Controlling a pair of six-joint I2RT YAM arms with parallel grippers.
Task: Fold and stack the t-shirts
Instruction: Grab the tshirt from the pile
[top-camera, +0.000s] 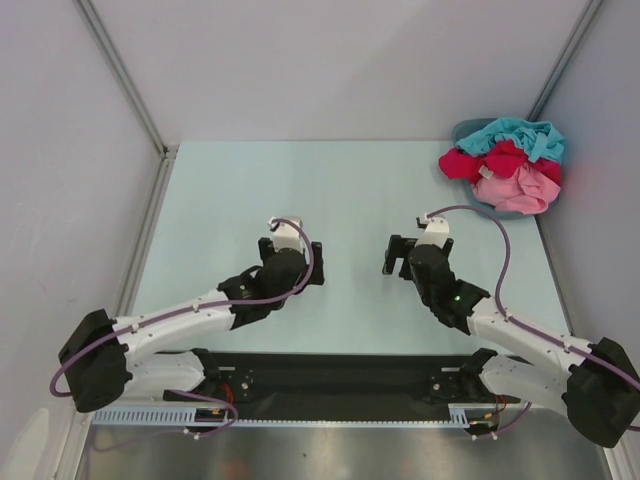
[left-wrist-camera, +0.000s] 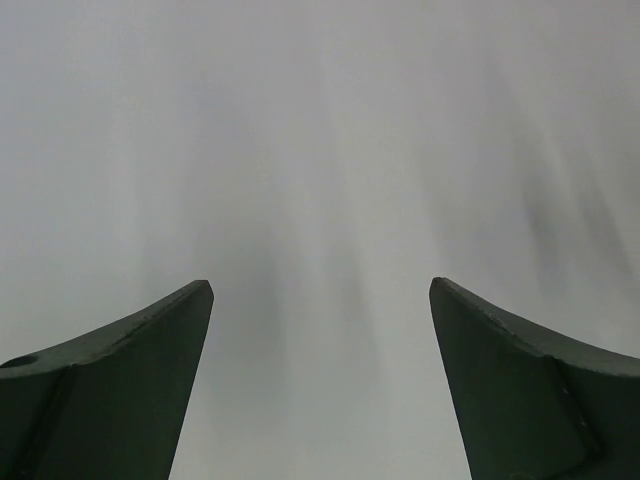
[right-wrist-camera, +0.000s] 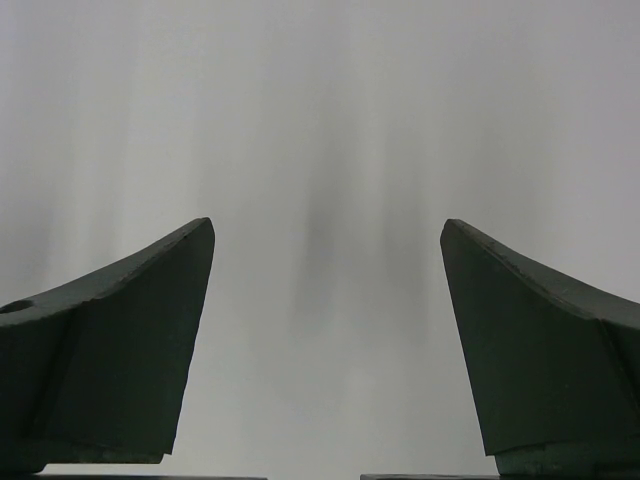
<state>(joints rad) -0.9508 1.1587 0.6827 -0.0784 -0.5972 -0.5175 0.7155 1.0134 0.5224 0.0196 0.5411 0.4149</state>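
**Top external: t-shirts (top-camera: 508, 165) heaped far right, nothing held**

My left gripper (top-camera: 305, 265) and right gripper (top-camera: 398, 258) hang over the table (top-camera: 250, 190), fingers spread wide, empty. Wrist views show only blank surface between them. Only overhead shows the t-shirts: crumpled in the basket (top-camera: 466, 129), far right corner, heap running near-to-far, pink nearest, red, teal farthest.

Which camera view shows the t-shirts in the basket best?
The top external view: the t-shirts, teal, red, pink, lie heaped in the basket at the far right. The wrist views show none of them, only the left claw and the right claw, open.
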